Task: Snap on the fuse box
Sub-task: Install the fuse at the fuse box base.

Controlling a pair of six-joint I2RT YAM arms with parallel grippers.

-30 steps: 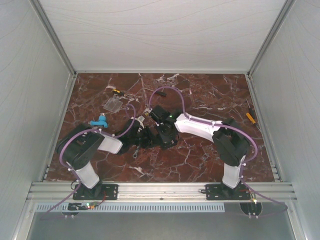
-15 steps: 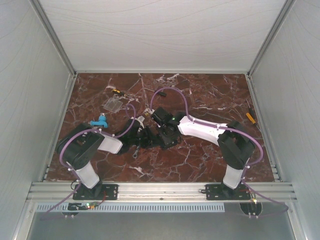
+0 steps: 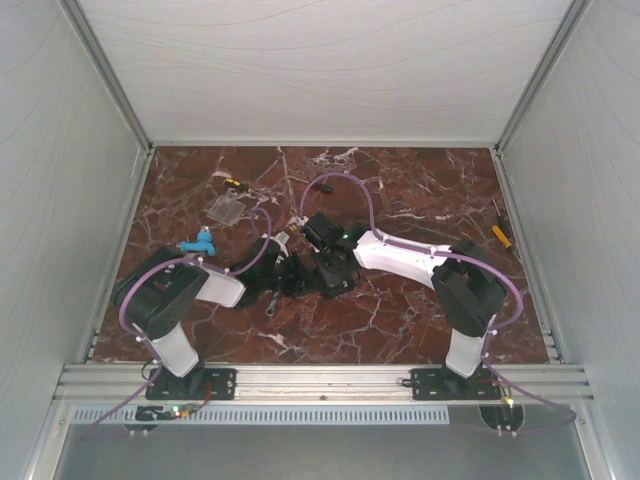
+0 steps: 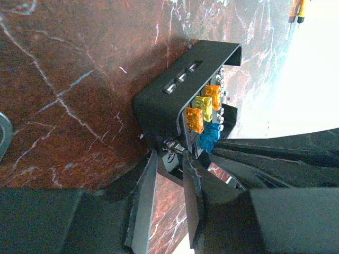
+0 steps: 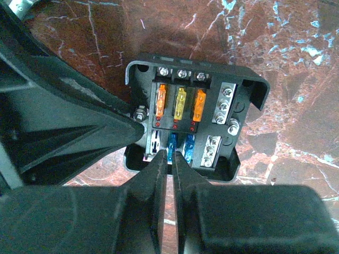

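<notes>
Fuse box (image 5: 222, 84): black, squarish, uncovered, lying flat on the red marble table (image 3: 420, 200) near its middle, between the two wrists.

From the right wrist view the inside is seen plainly. An upper row of fuses (image 5: 180, 103) is noted, orange, yellow, orange, with small red dots beneath them. Two blue fuses stand in the lower row. Screw heads run along the far edge, and two silver terminal strips (image 5: 224, 110) are set at the right side. Lettering on box and fuses is too small and blurred to be read.

Left gripper (image 4: 169, 159): clamped on a corner of the box beside a silver bolt, one finger (image 4: 142, 201) on each side of the wall. The box is held against the table.

Right gripper (image 5: 169, 156): fingers drawn almost together, with only a narrow slot left between them. The tips are set on either side of the left blue fuse (image 5: 170, 143), which is pinched as far as can be seen.

Elsewhere on the table, from the top view:
- A clear plastic cover (image 3: 227, 208) is lying well apart from the box, toward the far left.
- A blue item (image 3: 200, 243) is seen beside the left arm.
- A black and yellow tool (image 3: 233, 183) is seen at the far left.
- A yellow-handled screwdriver (image 3: 500, 235) is lying near the right edge.
- A small metal piece (image 3: 272, 306) is noted just near of the left gripper.
</notes>
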